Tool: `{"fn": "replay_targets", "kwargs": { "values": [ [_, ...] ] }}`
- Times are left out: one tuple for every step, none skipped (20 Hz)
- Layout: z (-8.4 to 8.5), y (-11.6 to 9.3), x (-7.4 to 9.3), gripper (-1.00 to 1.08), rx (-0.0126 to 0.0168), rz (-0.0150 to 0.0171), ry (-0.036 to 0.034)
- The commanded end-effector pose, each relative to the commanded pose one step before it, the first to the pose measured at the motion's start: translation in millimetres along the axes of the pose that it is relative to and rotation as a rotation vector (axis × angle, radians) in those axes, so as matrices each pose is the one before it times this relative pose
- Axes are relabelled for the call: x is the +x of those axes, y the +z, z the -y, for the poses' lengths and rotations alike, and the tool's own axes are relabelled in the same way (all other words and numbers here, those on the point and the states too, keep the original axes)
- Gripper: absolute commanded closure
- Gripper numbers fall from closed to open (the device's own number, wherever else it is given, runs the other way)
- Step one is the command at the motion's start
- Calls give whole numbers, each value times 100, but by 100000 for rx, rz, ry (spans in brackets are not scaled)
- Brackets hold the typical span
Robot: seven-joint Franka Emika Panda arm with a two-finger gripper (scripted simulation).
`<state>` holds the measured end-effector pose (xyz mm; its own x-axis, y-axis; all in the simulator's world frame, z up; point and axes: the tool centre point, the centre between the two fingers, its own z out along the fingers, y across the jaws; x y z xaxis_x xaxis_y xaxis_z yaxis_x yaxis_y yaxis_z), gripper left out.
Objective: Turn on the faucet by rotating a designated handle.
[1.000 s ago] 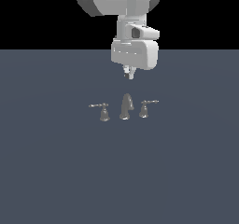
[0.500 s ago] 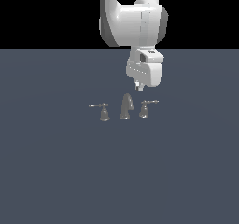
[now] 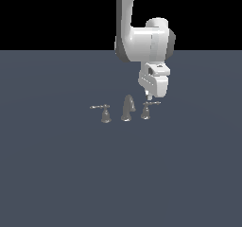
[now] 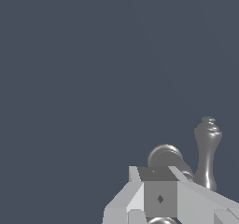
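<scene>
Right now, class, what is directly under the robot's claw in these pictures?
Under the claw stands the handle on the exterior view's right, its lever just below the tip. In the wrist view, the claw body covers part of that handle, so contact is unclear.

dark grey floor [image 3: 56, 174], faucet [image 3: 126, 109] on it

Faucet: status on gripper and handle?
Gripper low over the handle, jaws' state unclear. Contact can't be confirmed. Spout close beside; nothing else nearby.
</scene>
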<state>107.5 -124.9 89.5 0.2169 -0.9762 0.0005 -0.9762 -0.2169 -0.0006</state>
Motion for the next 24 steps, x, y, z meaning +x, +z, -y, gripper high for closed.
{"fn": "replay_targets", "kwargs": {
  "values": [
    [275,633,740,108,7,-41,2438],
    [66,185,212,108,-23,6,685],
    [55,153,179,108,-19,8,575],
    [45,122,145,108,-14,8,465],
    [35,93,112,108,-11,8,359],
    [25,65,79,108,-7,6,254],
    [15,38,45,108,-4,4,146],
    [5,13,15,108,-1,1,49],
    [0,0,0,108,0,0,0],
    [0,0,0,108,0,0,0],
    [0,0,0,108,0,0,0],
    [-23,11,-9,108,-48,4,-50],
    [-299,0,147,108,0,0,0],
    [-302,0,149,108,0,0,0],
    [-305,0,151,108,0,0,0],
    [-321,-14,178,108,26,12,40],
    [-312,-1,154,108,0,0,0],
    [-315,-1,156,108,0,0,0],
    [-318,-1,158,108,0,0,0],
    [-322,-1,160,108,0,0,0],
    [-337,-9,188,108,21,19,40],
    [-328,-1,165,108,0,0,0],
    [-332,-1,167,108,0,0,0],
    [0,0,0,108,0,0,0]
  ]
}}
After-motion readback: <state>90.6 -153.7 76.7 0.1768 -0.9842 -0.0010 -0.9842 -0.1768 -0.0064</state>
